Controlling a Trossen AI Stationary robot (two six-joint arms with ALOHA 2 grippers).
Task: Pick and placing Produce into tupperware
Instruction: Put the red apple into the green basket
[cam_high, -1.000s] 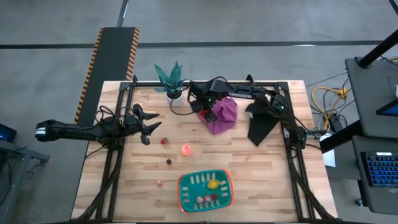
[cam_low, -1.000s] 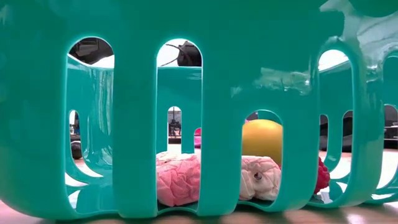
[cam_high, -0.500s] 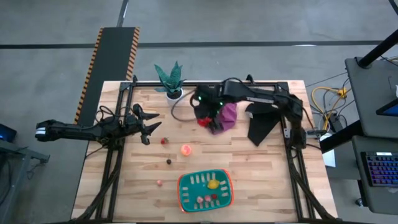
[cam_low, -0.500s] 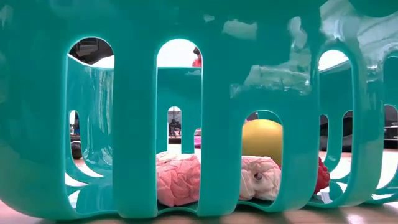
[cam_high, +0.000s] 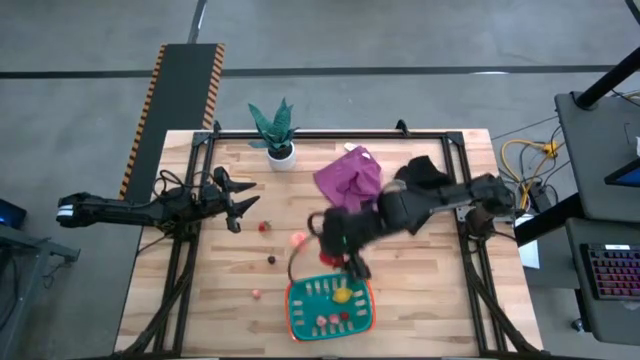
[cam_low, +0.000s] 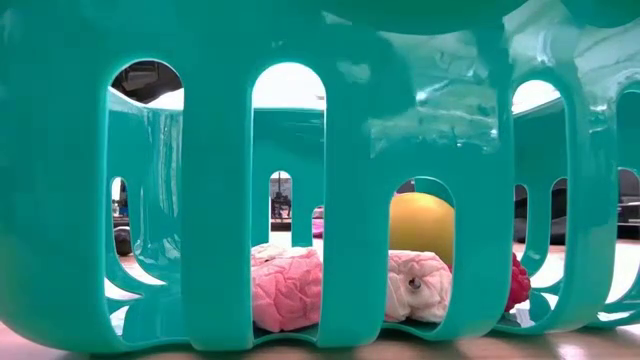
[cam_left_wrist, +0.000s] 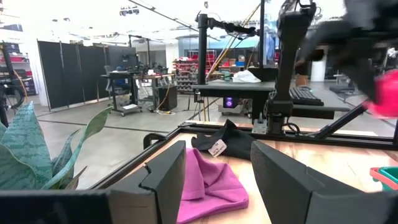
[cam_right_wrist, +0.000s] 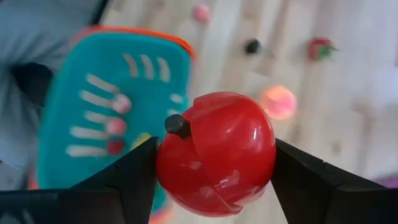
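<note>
Swinging away from the purple cloth (cam_high: 349, 174), the right gripper (cam_high: 345, 258) now hovers at the tupperware's (cam_high: 331, 306) twelve o'clock rim, clamping a red tomato (cam_right_wrist: 216, 153). At nine o'clock, the left gripper (cam_high: 238, 208) waits, fingers half-spread and empty, above the tabletop (cam_high: 430, 290).

Grey concrete floor (cam_high: 400, 40) surrounds the light wooden slatted counter (cam_high: 230, 270); a black yellow-striped ramp (cam_high: 175, 100) lies at upper left.

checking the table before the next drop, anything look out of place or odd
Nothing damaged or spilled. The purple cloth and a black cloth lie crumpled at the far side, and four produce pieces are loose outside the tupperware.
</note>
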